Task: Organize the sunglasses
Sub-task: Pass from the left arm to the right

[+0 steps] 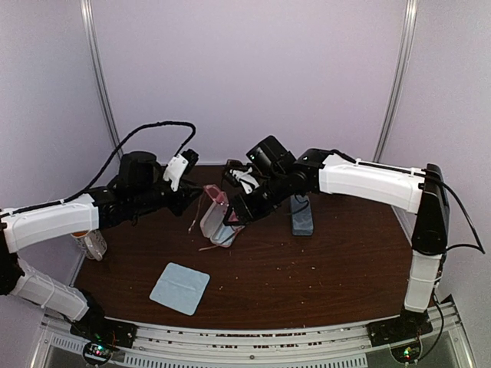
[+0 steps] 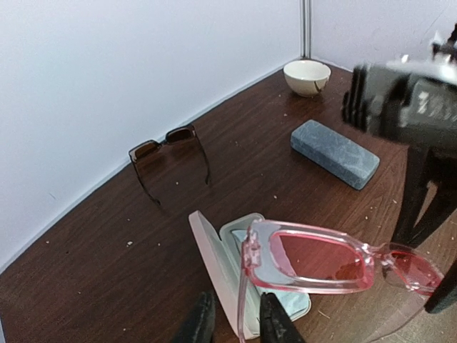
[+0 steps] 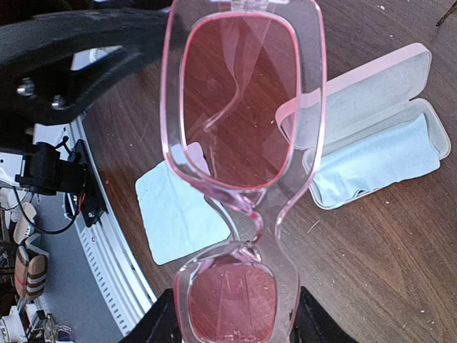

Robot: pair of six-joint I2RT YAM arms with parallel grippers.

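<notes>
- Top external: the pink sunglasses hang over the middle of the table, just above the open case. The right gripper is at one end of them and the left gripper at the other, so both are equally near
- Left wrist: the left jaws stand narrowly apart with one temple passing between them, seemingly unclamped. The frame's long axis runs crosswise to them. The brown-lensed wire sunglasses lie by the table's far edge
- Right wrist: the right jaws are closed on one lens rim, with the frame's long axis pointing straight away from them. The case, with a light-blue cloth inside, lies slantwise beside the frame, so the frame likely needs turning to fit
</notes>
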